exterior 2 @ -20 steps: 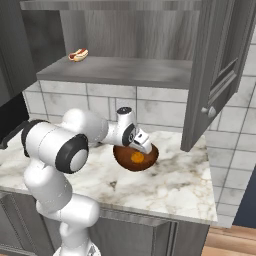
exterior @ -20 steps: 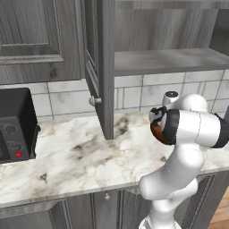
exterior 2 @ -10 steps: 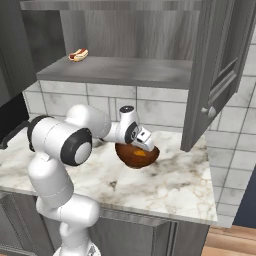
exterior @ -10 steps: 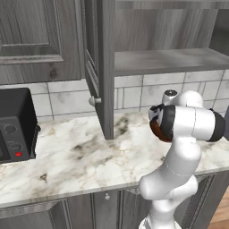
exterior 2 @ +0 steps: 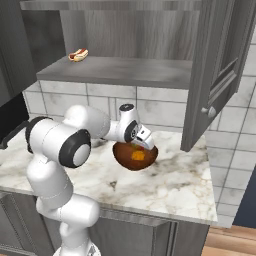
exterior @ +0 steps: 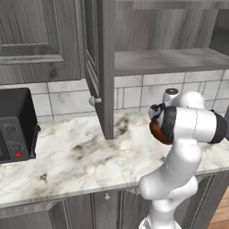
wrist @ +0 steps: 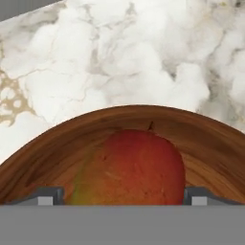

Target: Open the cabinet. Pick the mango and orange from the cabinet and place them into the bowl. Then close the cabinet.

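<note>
We have our tool point(wrist: 123, 195) low over the bowl, its two dark tips spread wide to either side of the small egg-shaped mango point(wrist: 131, 167), red with a yellow-green flank; nothing is pinched between them. The tips stand clear of the fruit, so we judge the mango is let go and resting in the round, glossy reddish-brown wooden bowl point(wrist: 57, 143), which is where the task wants it. In the right base view we see a spot of orange colour point(exterior 2: 138, 155) inside the bowl point(exterior 2: 122, 156); whether that is the orange itself we cannot tell from here.

The bowl sits on the white marbled surface point(exterior 2: 165, 185), below the open grey wood-grain cabinet point(exterior 2: 220, 75), close enough for a short carry down from the grey shelf point(exterior 2: 125, 70). Both doors stand swung out so we can reach inside. A small hot dog point(exterior 2: 78, 54) lies on the shelf's left end. A black microwave point(exterior: 15, 125) stands on the surface, well apart. The doors remain for us to shut.
</note>
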Motion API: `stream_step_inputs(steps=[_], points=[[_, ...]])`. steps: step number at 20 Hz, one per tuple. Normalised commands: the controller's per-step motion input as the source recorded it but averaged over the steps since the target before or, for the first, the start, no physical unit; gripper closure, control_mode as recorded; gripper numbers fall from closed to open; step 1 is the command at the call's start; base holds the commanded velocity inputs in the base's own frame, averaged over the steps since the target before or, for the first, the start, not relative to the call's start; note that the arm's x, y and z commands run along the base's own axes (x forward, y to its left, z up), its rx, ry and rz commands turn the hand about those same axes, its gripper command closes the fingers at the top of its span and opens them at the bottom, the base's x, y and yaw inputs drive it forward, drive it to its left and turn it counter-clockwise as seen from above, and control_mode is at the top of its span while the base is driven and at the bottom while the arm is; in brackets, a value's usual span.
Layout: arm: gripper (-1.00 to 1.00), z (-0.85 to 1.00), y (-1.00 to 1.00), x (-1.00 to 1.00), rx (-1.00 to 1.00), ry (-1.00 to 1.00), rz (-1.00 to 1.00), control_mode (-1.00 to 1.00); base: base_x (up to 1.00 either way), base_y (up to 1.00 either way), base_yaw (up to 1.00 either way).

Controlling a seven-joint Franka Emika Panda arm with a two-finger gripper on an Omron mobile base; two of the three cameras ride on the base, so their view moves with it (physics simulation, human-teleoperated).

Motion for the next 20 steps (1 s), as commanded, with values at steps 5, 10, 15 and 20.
stream_step_inputs(steps=[5, 10, 15, 20], points=[[-1.00, 0.45, 0.00, -0.32, 0.00, -0.11, -0.01, -1.00, 0.00, 0.00, 0.00], [-1.00, 0.43, 0.01, -0.58, 0.00, -0.11, -0.03, -1.00, 0.00, 0.00, 0.00], [-1.00, 0.54, 0.07, -0.93, -0.03, -0.18, -0.03, -1.00, 0.00, 0.00, 0.00], [-1.00, 0.95, 0.16, -0.89, -0.04, -0.26, 0.00, -1.00, 0.00, 0.00, 0.00]])
